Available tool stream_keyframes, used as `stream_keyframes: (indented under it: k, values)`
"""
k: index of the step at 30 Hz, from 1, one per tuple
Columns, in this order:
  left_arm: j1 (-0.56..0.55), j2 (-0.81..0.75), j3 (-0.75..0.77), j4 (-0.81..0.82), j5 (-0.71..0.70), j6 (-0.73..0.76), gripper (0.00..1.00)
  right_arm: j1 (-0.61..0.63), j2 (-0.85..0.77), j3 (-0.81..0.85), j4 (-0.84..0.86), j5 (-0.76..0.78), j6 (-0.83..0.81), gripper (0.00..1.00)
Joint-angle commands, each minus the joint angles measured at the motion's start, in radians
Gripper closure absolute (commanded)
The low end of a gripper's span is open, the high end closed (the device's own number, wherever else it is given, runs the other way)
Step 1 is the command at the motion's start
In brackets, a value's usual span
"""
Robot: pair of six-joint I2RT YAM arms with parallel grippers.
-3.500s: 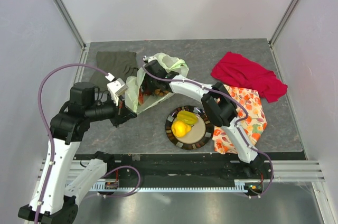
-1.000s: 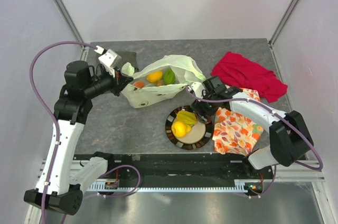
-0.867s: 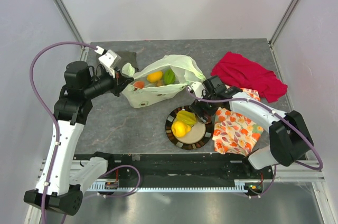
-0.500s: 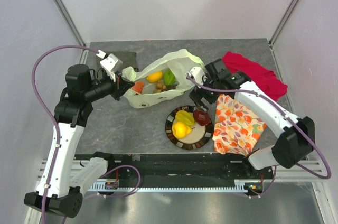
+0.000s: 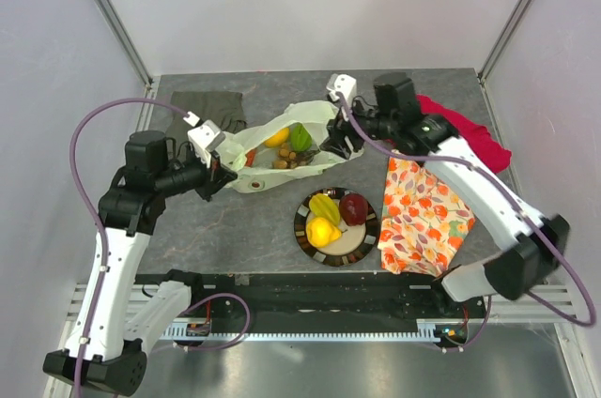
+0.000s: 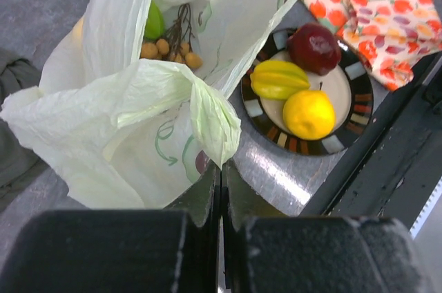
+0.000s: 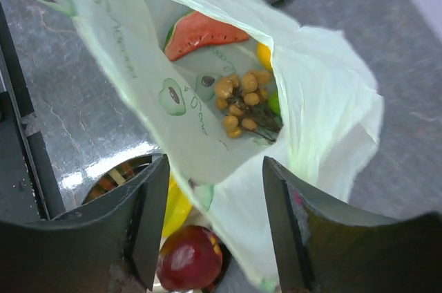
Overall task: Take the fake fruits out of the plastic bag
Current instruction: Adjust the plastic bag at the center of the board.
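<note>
The pale plastic bag [image 5: 272,168] is held up left of centre, its mouth open upwards. My left gripper [image 5: 218,169] is shut on a twisted bit of the bag [image 6: 210,117] at its left end. Inside show a melon slice [image 7: 200,32], a brown grape-like cluster [image 7: 242,103], a green fruit [image 5: 300,138] and an orange-yellow one [image 5: 275,138]. My right gripper [image 5: 336,143] hovers open over the bag's mouth [image 7: 324,120], the bag's rim between its fingers. On the striped plate [image 5: 368,232] sit a lemon [image 5: 322,230], a yellow-green piece [image 5: 325,206] and a dark red fruit [image 5: 354,207].
An orange-flowered cloth [image 5: 427,215] lies right of the plate, a red cloth [image 5: 460,135] behind it at the back right. An olive-grey folded cloth [image 5: 202,107] lies at the back left, behind my left gripper.
The dark red fruit was left on the plate. My right gripper has risen from the plate and moved back to the bag's mouth. The left gripper has shifted nearer and the bag is spread wider.
</note>
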Motion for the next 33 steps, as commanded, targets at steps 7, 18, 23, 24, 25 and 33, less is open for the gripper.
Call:
stream_keyframes:
  k: [7,18,23,24,25,33]
  values:
    - [0.007,-0.119,-0.022,-0.176,-0.053,0.104,0.99,0.124,0.314,0.058,0.103,0.078,-0.048,0.4]
    - [0.018,-0.176,0.086,-0.317,-0.076,0.16,0.98,0.158,0.279,-0.078,-0.104,0.208,-0.134,0.38]
    - [0.02,-0.16,0.074,-0.313,-0.01,0.158,0.98,0.158,0.412,0.118,-0.02,0.234,-0.011,0.27]
    - [0.02,-0.153,0.067,-0.301,-0.001,0.158,0.98,0.158,0.457,0.171,-0.025,0.289,0.025,0.25]
    - [0.02,-0.149,0.064,-0.299,0.004,0.16,0.98,0.155,0.541,0.269,-0.026,0.32,0.076,0.24]
    - [0.018,-0.115,0.083,-0.284,0.032,0.153,0.98,0.113,0.729,0.384,0.015,0.484,0.501,0.15]
